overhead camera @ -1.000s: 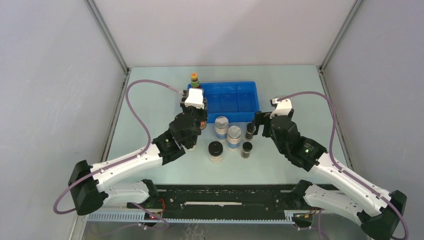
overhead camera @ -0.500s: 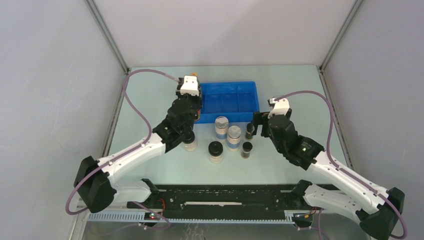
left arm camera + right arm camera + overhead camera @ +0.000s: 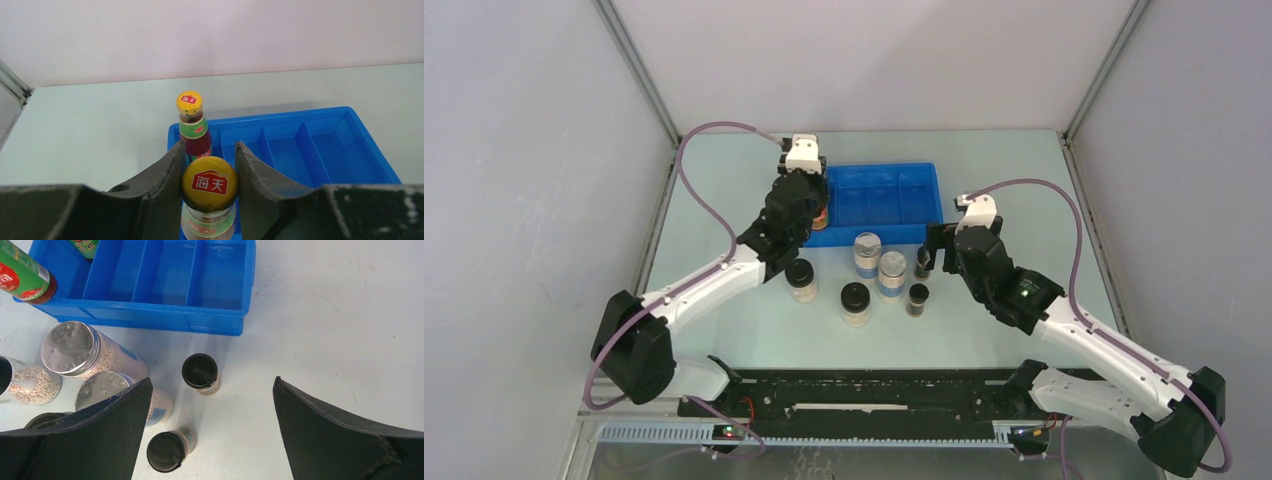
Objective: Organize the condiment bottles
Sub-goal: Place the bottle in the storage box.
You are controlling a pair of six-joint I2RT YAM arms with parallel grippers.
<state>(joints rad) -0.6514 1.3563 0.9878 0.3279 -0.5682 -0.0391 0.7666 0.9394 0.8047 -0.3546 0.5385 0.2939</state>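
The held sauce bottle (image 3: 209, 184), red-labelled with a yellow cap, is pinched at cap height between the two fingers of the left hand (image 3: 209, 152). In the top view it sits at the 8 o'clock corner of the blue divided tray (image 3: 320, 111). We cannot tell whether its base is inside the end compartment or over the wall.

Hazards, in our judgement:

1. The grip is high on a tall bottle. The body may swing, and the base may catch the tray wall on the way down.
2. The second sauce bottle (image 3: 194, 135) stands at 12 o'clock from the held one and close to it, apparently in the same end compartment. It is narrow and tall, so a nudge from the bottle or a finger could topple it.
3. The right hand (image 3: 212, 385) is spread wide above a tiny dark vial (image 3: 200, 371) on the surface (image 3: 325, 315). A silver-lidded jar (image 3: 107, 390) stands at 9 o'clock from that vial, partly beneath the hand's 9 o'clock finger. A straight descent could strike the jar, or tip the light vial as the fingers come together.
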